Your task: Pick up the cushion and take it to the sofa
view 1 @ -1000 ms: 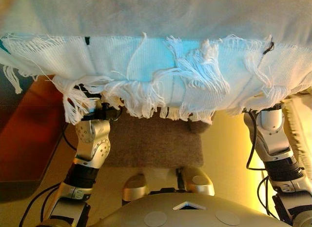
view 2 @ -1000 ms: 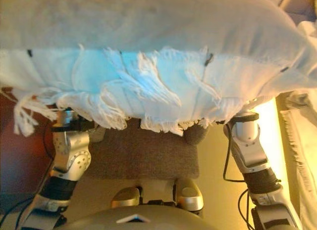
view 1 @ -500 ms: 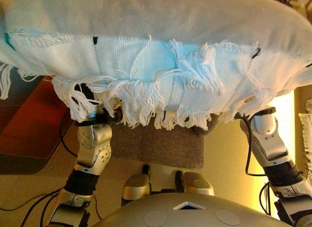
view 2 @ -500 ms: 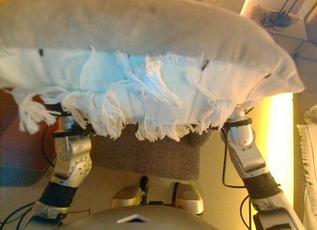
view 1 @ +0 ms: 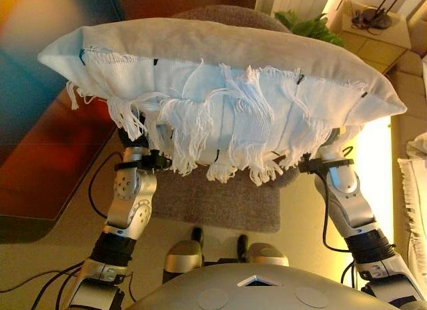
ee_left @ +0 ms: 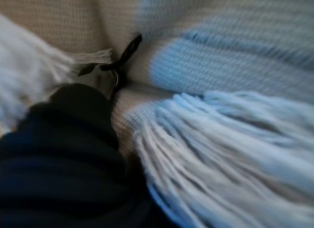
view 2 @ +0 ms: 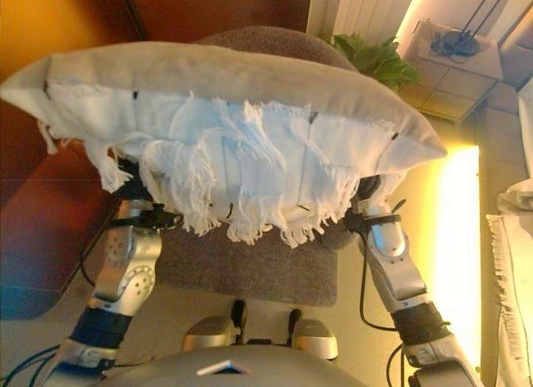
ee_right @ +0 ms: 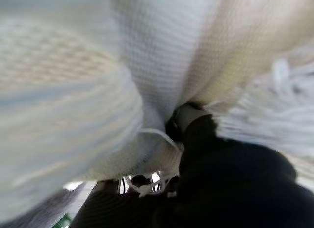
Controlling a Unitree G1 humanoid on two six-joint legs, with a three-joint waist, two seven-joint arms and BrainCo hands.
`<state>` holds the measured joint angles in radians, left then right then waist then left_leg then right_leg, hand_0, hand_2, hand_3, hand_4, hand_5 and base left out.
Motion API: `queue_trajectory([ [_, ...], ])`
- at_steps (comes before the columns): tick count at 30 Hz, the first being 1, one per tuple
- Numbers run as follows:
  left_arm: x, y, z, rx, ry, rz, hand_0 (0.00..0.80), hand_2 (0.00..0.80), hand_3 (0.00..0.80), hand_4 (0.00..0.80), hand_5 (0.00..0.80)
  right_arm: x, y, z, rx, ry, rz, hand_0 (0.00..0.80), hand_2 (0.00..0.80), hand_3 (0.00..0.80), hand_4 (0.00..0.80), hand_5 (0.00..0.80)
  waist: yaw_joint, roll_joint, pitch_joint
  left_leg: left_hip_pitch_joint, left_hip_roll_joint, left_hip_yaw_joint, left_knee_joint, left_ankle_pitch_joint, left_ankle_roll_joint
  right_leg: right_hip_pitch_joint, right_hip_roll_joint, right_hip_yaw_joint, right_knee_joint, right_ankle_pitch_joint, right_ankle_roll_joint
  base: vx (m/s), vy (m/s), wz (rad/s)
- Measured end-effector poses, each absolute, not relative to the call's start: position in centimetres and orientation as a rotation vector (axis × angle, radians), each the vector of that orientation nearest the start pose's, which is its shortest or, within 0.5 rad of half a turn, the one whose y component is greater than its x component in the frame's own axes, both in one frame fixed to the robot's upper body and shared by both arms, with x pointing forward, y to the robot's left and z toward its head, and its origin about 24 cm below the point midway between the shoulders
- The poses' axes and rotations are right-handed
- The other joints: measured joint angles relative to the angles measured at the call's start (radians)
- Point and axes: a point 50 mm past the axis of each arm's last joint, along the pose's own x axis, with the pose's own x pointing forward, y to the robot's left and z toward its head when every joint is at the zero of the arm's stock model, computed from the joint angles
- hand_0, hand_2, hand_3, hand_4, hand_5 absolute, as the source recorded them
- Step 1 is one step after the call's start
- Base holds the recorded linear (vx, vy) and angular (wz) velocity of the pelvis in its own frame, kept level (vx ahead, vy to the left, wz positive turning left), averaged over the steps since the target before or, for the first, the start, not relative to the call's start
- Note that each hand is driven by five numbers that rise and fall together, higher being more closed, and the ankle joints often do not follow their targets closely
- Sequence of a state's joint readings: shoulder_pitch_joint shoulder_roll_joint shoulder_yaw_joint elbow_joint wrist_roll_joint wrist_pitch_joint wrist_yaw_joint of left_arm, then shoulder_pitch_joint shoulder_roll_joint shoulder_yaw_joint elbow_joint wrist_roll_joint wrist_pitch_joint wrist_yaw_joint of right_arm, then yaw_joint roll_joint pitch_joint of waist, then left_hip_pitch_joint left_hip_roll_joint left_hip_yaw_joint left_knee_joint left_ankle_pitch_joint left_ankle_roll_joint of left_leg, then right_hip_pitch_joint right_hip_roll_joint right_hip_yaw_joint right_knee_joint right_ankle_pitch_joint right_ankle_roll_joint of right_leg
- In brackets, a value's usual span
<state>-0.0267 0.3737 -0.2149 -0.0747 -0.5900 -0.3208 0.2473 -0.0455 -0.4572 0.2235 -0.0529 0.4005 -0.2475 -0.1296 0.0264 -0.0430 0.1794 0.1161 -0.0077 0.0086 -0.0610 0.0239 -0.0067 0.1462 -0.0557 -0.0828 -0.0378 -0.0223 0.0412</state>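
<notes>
Cushion (view 1: 220, 77), fringed, raised clear above a grey chair seat (view 2: 250, 266), being lowered toward it between both arms. Left and right hands buried under it; both grip its fabric.

Grey armchair (view 2: 250, 262), green plant (view 2: 376, 61), beige floor (view 2: 454, 100), red-brown panel (view 1: 47, 170)

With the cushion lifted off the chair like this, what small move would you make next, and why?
Probably lower both hands toward the seat, keeping the cushion level. It is already clear above the grey chair, carried on both arms, with each robot hand hidden beneath it, so lifting further seems needless.
</notes>
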Motion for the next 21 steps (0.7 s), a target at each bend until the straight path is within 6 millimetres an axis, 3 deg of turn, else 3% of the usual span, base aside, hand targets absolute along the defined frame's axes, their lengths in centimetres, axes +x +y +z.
queue_trajectory([
  [5,25.4,18.3,6.1,-0.226,-0.13,0.068,0.8,0.8,0.8,0.8,0.8,25.7,-18.0,5.2,0.016,-0.088,0.097,0.8,0.8,0.8,0.8,0.8,0.016,-0.006,-0.006,0.019,0.001,0.012,-0.008,0.001,-0.001,0.029,0.0,-0.009,-0.039,0.021,0.0,0.127,-0.033,-0.07],
  [11,25.1,18.2,1.0,-0.181,0.137,0.122,0.8,0.8,0.8,0.8,0.8,25.7,-17.9,0.1,0.002,0.171,0.074,0.8,0.8,0.8,0.8,0.8,0.017,-0.006,-0.014,0.056,0.0,0.013,-0.026,0.005,-0.001,0.064,0.0,-0.011,-0.052,0.027,0.0,0.15,-0.052,0.0],
  [16,24.8,18.5,-2.7,-0.125,0.316,0.191,0.8,0.8,0.8,0.8,0.8,25.7,-17.4,-2.8,0.031,0.328,0.082,0.8,0.8,0.8,0.8,0.8,0.016,-0.008,-0.026,0.076,0.001,0.014,-0.026,0.005,-0.001,0.083,0.0,-0.013,-0.052,0.027,0.0,0.159,-0.036,0.0],
  [21,24.5,18.5,-4.9,-0.086,0.449,0.216,0.8,0.8,0.8,0.8,0.8,25.6,-17.6,-4.9,0.016,0.475,0.102,0.8,0.8,0.8,0.8,0.8,0.018,-0.01,-0.051,0.1,0.001,0.012,-0.027,0.005,-0.002,0.108,0.0,-0.02,-0.052,0.027,0.0,0.131,-0.015,0.02],
])
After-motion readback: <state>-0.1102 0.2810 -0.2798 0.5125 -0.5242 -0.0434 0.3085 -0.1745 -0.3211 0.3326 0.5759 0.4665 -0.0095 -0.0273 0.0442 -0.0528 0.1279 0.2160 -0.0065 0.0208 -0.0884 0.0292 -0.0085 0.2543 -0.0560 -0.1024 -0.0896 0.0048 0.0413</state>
